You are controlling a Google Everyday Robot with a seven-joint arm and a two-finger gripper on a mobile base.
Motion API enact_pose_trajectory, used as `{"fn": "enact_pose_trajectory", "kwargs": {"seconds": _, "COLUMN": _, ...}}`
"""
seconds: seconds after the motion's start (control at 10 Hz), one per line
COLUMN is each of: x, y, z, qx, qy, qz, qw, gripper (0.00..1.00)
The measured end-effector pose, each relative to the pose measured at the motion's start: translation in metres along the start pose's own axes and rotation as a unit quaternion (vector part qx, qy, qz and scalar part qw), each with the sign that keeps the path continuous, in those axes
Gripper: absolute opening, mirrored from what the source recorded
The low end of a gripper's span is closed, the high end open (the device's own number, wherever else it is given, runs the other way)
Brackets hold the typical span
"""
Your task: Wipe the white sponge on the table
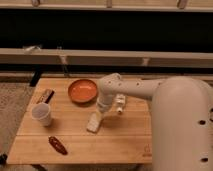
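Note:
The white sponge (94,121) is a small off-white block held tilted in my gripper over the light wooden table (120,142), a little in front of the orange bowl. My gripper (102,109) is at the end of the white arm, holding the sponge's far end. The arm reaches in from the right.
An orange bowl (82,91) sits behind the sponge. A white-and-yellowish tube (120,104) lies just right of the gripper. A white cup (42,114) stands at the left, with a dark bar (46,96) behind it. A red item (57,145) lies near the front edge.

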Motion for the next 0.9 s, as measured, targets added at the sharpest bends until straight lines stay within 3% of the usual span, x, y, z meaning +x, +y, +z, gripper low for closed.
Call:
{"fn": "enact_pose_trajectory", "kwargs": {"seconds": 0.1, "x": 0.001, "y": -0.003, "z": 0.000, "qx": 0.000, "qy": 0.001, "qz": -0.004, "qw": 1.0000, "gripper": 0.01}}
{"fn": "enact_pose_trajectory", "kwargs": {"seconds": 0.5, "x": 0.006, "y": -0.006, "z": -0.002, "qx": 0.002, "qy": 0.002, "qz": -0.010, "qw": 0.9999, "gripper": 0.00}}
{"fn": "enact_pose_trajectory", "kwargs": {"seconds": 0.9, "x": 0.012, "y": 0.025, "z": -0.007, "qx": -0.008, "qy": -0.013, "qz": 0.006, "qw": 0.9999, "gripper": 0.00}}
